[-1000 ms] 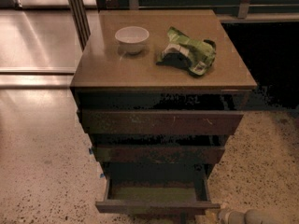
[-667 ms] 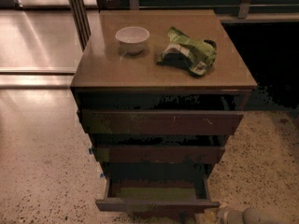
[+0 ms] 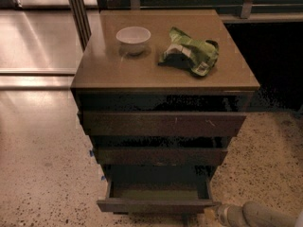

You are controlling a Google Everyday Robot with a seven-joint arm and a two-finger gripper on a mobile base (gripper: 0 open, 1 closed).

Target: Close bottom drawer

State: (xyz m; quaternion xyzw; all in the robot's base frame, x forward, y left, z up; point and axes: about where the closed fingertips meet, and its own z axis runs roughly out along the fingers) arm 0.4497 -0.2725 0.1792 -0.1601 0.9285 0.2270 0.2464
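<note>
The hand is seen low at the floor, below and in front of the near right corner of the tabletop. It is carried on a grey arm that comes in from the right. It is placed just beside the right end of the front panel of the bottom drawer; contact cannot be confirmed. Whether the hand is wide or narrow cannot be told. Nothing is seen held.

The bottom drawer is found to the left of the hand, under the near edge of the tabletop, lowest of three. It is pulled out toward the camera, with its olive-green floor exposed. The long axis of the front panel is laid left to right, parallel to the near edge. The panel is faced toward the camera, and the slide line is run from the near edge toward the far edge.

A push on the front face toward the far edge is judged to be what is called for. As the hand is set at the panel's right end, a skewed push is judged possible, so a shift leftward may be needed first.

The middle drawer front and the top drawer front are seen above, close to shut. A white bowl is placed toward the far left corner and a green bag toward the far right; neither is concerned.
</note>
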